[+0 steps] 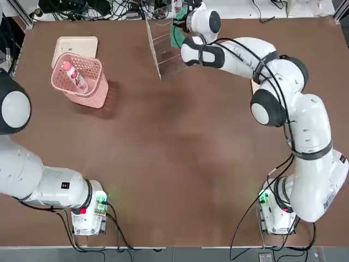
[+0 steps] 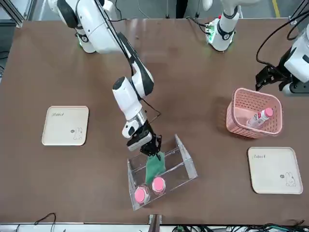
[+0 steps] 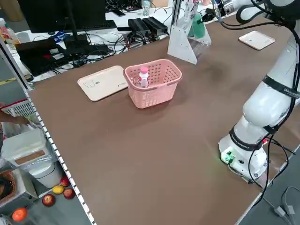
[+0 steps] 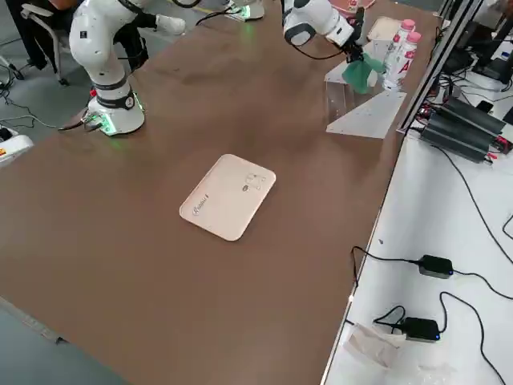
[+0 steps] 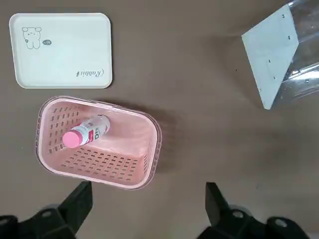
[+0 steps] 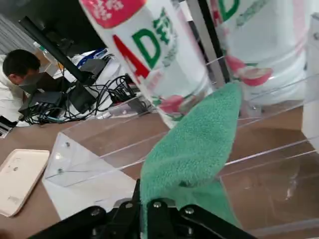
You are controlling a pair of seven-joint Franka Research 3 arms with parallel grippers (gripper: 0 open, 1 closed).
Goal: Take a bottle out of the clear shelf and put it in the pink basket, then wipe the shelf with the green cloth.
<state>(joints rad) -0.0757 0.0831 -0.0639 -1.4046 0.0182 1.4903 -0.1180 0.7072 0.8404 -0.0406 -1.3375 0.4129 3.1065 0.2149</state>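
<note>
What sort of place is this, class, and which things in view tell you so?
Probably a robotics lab: two robot arms fixed to a brown table, cables and power supplies along its edge, and a computer monitor beside it.

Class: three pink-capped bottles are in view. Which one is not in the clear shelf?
The bottle leaning inside the pink basket; the other two bottles stand upright in the clear shelf.

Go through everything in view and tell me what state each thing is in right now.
bottle: lying tilted inside pink basket
clear shelf: two bottles remaining
green cloth: gripped, hanging in shelf
right hand: shut on cloth
left hand: open, above basket
</note>
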